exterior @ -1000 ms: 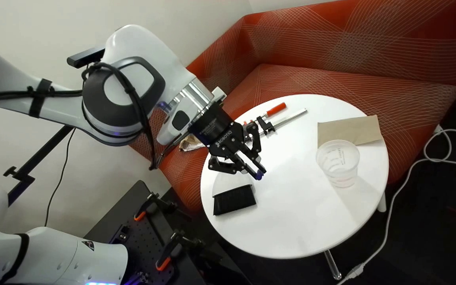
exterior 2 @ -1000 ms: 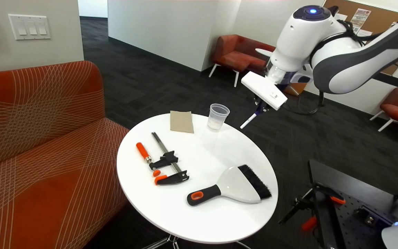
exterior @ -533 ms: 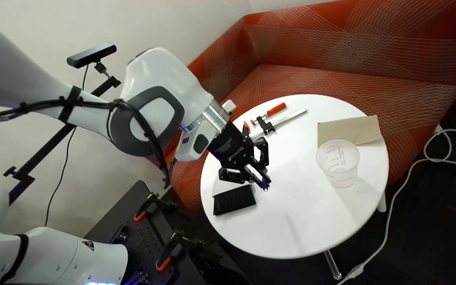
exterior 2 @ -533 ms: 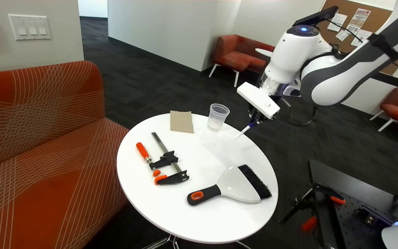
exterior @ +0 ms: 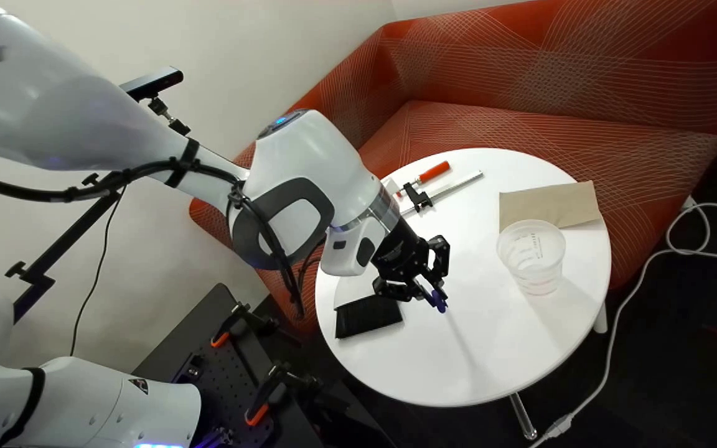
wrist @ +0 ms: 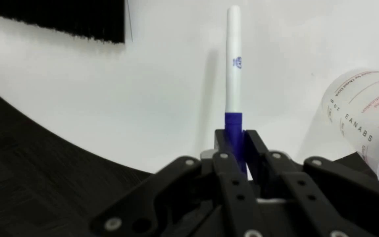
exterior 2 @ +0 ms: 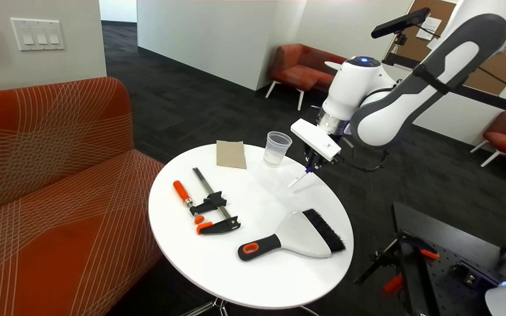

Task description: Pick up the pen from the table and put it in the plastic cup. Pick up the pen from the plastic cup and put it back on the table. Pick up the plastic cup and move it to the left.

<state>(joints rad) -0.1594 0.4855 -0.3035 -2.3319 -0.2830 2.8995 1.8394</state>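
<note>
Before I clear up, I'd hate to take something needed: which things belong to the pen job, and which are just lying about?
For the job: pen, gripped in the tool; plastic cup; white table.
Lying about: bar clamp; brush; brown sheet.

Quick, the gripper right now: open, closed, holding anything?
Gripper: closed, holding the pen by its blue end.
</note>
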